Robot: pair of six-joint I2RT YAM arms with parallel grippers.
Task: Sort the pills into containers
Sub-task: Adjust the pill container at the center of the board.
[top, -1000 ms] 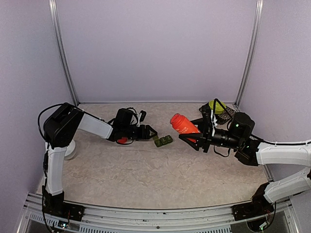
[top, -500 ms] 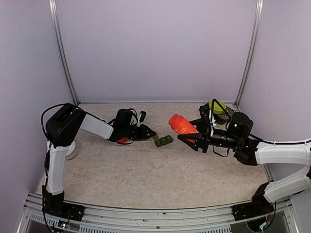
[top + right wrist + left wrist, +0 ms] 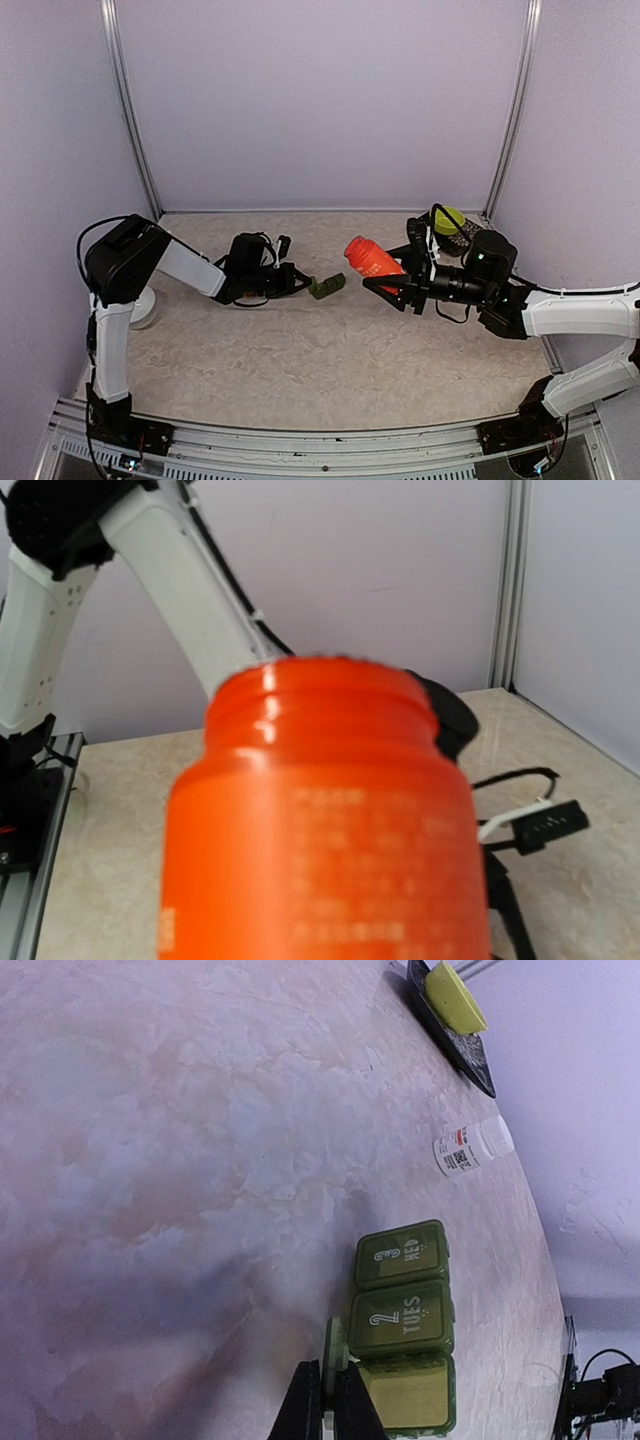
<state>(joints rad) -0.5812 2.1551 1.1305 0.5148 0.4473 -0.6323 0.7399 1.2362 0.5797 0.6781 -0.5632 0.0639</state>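
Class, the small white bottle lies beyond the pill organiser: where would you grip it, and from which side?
Probably the labelled body of the white bottle, coming down from above and closing across its width. It stands upright, apart from everything else, so both round flanks are free.

The left arm (image 3: 185, 268) and right arm (image 3: 575, 313) have white links, black joints; left gripper (image 3: 305, 287) and right gripper (image 3: 380, 272) are black; black cables loop the wrists.
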